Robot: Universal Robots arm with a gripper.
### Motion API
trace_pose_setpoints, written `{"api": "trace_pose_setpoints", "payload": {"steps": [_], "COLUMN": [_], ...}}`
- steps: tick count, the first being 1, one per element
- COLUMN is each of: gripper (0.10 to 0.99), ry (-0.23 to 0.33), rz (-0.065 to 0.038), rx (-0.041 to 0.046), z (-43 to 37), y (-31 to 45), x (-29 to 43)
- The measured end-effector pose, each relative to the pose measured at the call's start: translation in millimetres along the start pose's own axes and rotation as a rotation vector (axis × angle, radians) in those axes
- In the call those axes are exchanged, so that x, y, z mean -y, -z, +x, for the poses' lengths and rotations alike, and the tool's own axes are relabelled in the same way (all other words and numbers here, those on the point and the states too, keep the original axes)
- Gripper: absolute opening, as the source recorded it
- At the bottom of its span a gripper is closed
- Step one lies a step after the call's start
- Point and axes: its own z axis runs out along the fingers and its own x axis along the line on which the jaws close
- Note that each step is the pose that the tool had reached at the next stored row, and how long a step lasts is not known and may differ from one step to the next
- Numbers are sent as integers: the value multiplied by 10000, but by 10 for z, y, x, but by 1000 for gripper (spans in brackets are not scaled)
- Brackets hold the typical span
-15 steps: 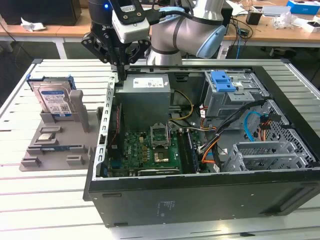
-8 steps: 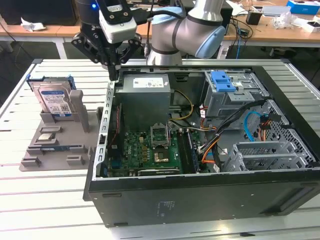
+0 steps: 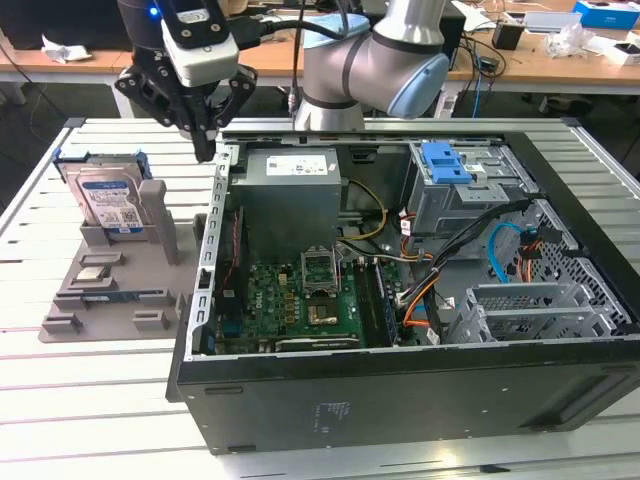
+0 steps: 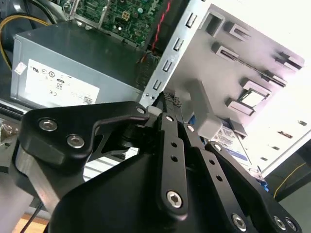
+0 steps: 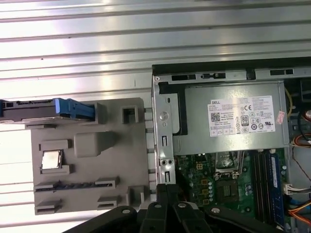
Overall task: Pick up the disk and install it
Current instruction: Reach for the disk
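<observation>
The disk (image 3: pixel 110 200) is a silver drive with a white-and-blue label in a blue bracket. It stands on edge in the grey holder (image 3: pixel 110 290) at the exterior view's left. The first wrist view shows the disk (image 5: pixel 46 109) edge-on, and in the second wrist view a corner of the disk (image 4: pixel 232 145) peeks past the fingers. My gripper (image 3: pixel 206 145) hangs above the case's left wall, to the right of the disk and apart from it. Its fingers are shut with nothing between them, as both wrist views show at the gripper (image 4: pixel 170 103) (image 5: pixel 167 190).
An open computer case (image 3: pixel 400 380) fills the exterior view's right, with a grey power supply (image 3: pixel 290 185), motherboard (image 3: pixel 300 300), blue-clipped drive cage (image 3: pixel 450 170) and loose cables. A small square chip (image 5: pixel 51 161) lies in the holder. The table is ribbed metal.
</observation>
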Motion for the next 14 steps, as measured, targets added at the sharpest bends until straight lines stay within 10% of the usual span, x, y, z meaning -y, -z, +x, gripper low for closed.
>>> {"api": "trace_pose_setpoints", "payload": {"steps": [14], "gripper": [106], "ry": [0], "rz": [0], "rx": [0], "z": [416], "y": [11], "x": [31]}}
